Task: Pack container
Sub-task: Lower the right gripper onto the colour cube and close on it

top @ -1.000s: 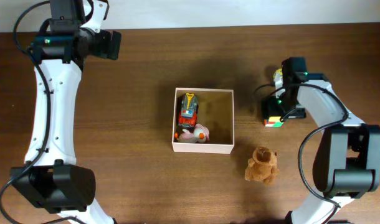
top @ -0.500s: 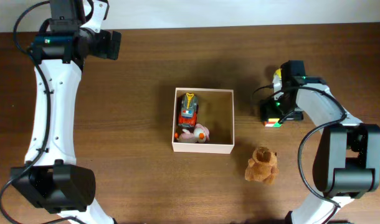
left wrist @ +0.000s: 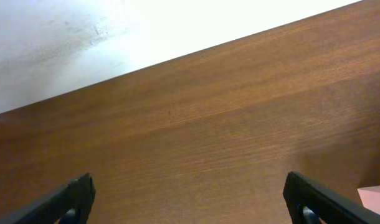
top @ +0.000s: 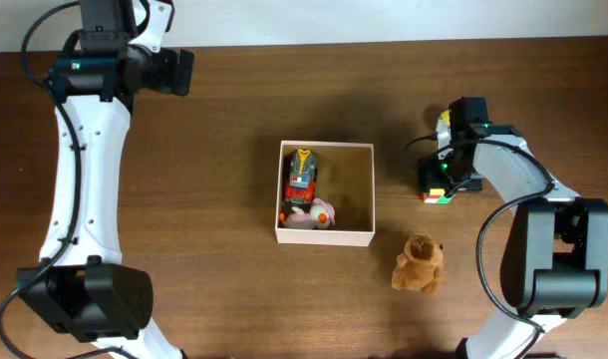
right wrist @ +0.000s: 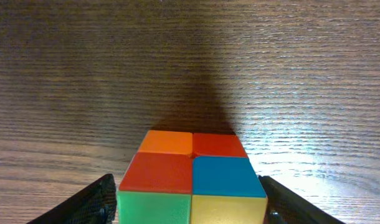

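Observation:
The container (top: pixel 356 184), a shallow white-walled box with a tan inside, stands at the table's middle and holds a red toy car (top: pixel 301 178) and a pink toy (top: pixel 309 213). To its right a colour cube (top: pixel 439 195) rests on the wood. My right gripper (top: pixel 439 184) is down over it. In the right wrist view the cube (right wrist: pixel 193 180) fills the gap of the right gripper (right wrist: pixel 191 208), and both fingers (right wrist: pixel 99 202) are just outside its sides. My left gripper (top: pixel 174 72) hovers at the far left, and in its wrist view the left gripper (left wrist: pixel 190 199) is wide open over bare wood.
A brown teddy bear (top: pixel 420 265) sits on the table in front of the cube, right of the container's front corner. A pale pink corner (left wrist: pixel 374 199) shows at the lower right of the left wrist view. The table's far edge meets a white wall (left wrist: pixel 84 31).
The right gripper has shifted slightly towards the container and its fingers have come in partway towards the cube's sides. The left arm has stayed still.

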You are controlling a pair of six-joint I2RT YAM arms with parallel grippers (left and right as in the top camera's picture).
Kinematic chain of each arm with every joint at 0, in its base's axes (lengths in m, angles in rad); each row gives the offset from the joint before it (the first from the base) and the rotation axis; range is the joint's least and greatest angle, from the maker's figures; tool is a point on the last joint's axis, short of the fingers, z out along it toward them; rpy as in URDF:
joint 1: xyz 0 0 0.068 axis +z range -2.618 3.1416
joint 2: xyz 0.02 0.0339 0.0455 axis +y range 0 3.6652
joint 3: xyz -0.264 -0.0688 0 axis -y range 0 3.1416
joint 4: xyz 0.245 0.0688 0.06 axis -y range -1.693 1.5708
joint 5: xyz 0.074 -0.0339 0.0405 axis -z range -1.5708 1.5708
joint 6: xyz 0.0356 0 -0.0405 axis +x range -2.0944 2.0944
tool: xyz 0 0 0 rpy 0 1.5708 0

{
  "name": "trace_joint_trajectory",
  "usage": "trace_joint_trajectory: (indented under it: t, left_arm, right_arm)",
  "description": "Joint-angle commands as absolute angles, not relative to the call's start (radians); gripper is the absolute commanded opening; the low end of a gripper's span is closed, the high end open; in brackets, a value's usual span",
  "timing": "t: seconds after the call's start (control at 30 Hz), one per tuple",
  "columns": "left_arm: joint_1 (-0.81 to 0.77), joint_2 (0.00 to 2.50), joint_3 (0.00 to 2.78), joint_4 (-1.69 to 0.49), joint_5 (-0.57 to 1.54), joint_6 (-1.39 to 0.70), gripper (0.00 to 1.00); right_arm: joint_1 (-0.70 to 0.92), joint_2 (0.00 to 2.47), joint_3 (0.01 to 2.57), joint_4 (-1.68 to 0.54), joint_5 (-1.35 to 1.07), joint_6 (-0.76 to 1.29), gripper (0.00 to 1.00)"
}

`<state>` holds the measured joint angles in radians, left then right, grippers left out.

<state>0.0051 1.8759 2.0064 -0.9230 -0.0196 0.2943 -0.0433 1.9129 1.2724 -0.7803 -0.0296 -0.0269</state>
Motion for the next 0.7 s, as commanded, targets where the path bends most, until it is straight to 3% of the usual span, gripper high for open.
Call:
trace_joint_trajectory:
  t: [0.0,0.13,0.37,0.67]
  left_arm:
    - [0.003,1.87,2.023,-0.921,-0.023,0.284,0.99]
    - [0.003,1.87,2.023,-0.921,-0.023,0.284,0.99]
    - [0.003,1.87,2.023,-0.921,-0.023,0.284,0.99]
    - [0.003,1.87,2.023,-0.921,-0.023,0.284,0.99]
  right_arm:
    - [-0.046,1.922,1.266,-0.78,-0.045,-0.026,0.73]
    - [-0.046,1.922,1.266,-0.781,-0.045,-0.025,0.71]
    - [-0.046,1.922,1.252,-0.78,-0.045,-0.026,0.77]
    - [-0.046,1.922,1.233,-0.759,-0.045,-0.026,0.77]
